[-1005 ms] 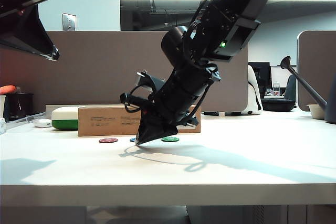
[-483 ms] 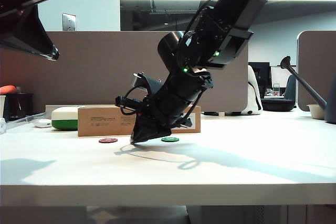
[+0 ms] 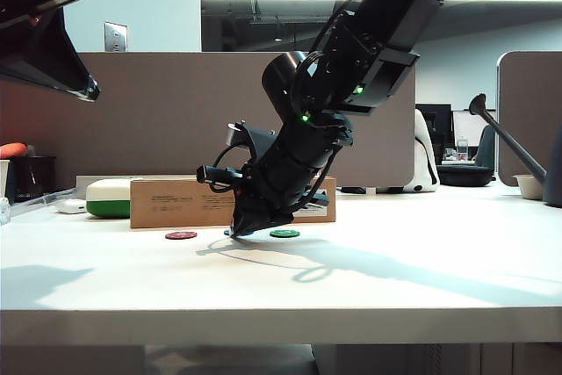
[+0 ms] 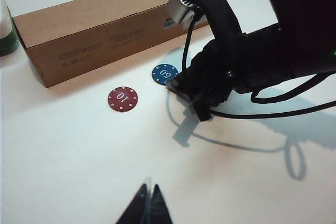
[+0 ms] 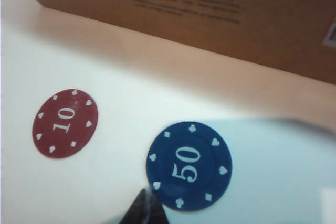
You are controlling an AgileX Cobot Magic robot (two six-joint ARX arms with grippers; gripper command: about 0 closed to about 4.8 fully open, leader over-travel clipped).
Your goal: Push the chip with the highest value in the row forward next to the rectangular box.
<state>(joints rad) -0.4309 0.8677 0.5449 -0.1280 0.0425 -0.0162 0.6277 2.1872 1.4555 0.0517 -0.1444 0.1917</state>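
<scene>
The right gripper point(image 5: 144, 208) is lowered to the white tabletop point(image 3: 395, 278), its fingertips drawn together to a point with nothing held, touching or almost touching the near edge of the small flat round blue poker chip marked 50 point(image 5: 189, 165). Beyond the tips, a strip of bare table is seen between this chip and the long, low brown cardboard box with black print point(image 5: 220, 9), so open room remains ahead of the chip. Beside the tips, well apart from the blue chip, lies the dark red round chip marked 10 point(image 5: 65, 123); the green round chip point(image 3: 284, 234) is seen on the gripper's other side in the exterior view. Compared with half a second ago, the right gripper has shifted slightly toward the box. The blue chip lies flat; being round, it has no long axis, and its numeral is read sideways in the right wrist view. The left gripper point(image 4: 147, 205) is held high above the table, away from the chips, its fingertips closed together and empty.
</scene>
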